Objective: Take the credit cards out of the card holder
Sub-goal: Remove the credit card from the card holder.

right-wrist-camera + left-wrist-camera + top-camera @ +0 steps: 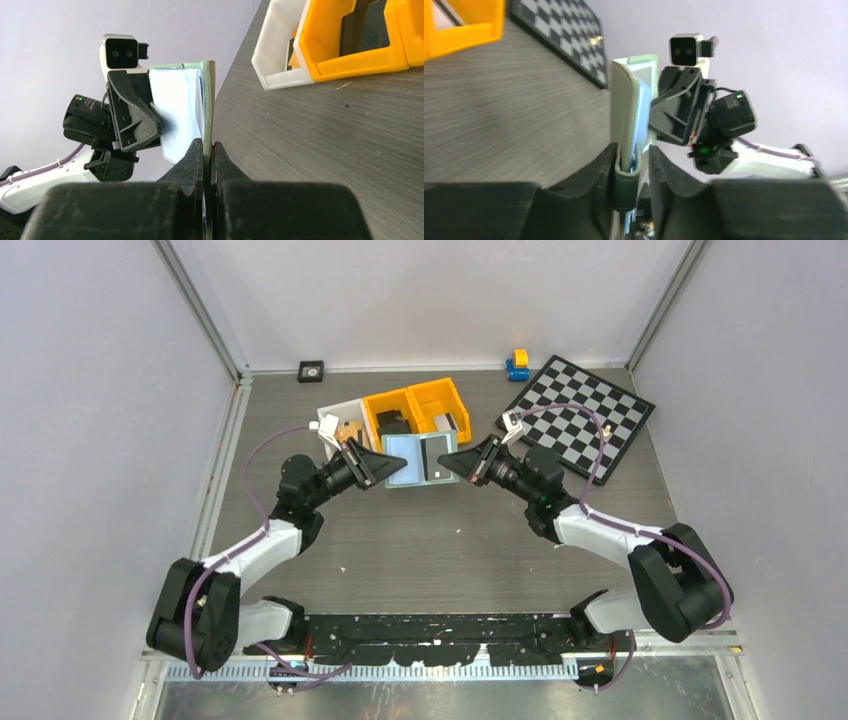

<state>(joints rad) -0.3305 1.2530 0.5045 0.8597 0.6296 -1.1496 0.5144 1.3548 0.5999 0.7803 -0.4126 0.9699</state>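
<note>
The card holder [418, 459], pale sage-green with light-blue inner sleeves, is spread open and held between both arms just in front of the bins. My left gripper [396, 468] is opening around its left edge, and the fold sits between the jaws in the left wrist view [631, 170]. My right gripper [449, 462] is shut on the thin right flap [209, 100], pinched flat between the jaws [207, 150]. A dark strip [437, 458] shows in the right sleeve. It is part of a credit card still in the holder.
Two orange bins [440, 403] and a white bin [338, 416] stand right behind the holder. The checkerboard [582, 412] lies at the back right, with a blue-and-yellow toy [517, 364] beyond it. A small black square [311, 370] sits by the back wall.
</note>
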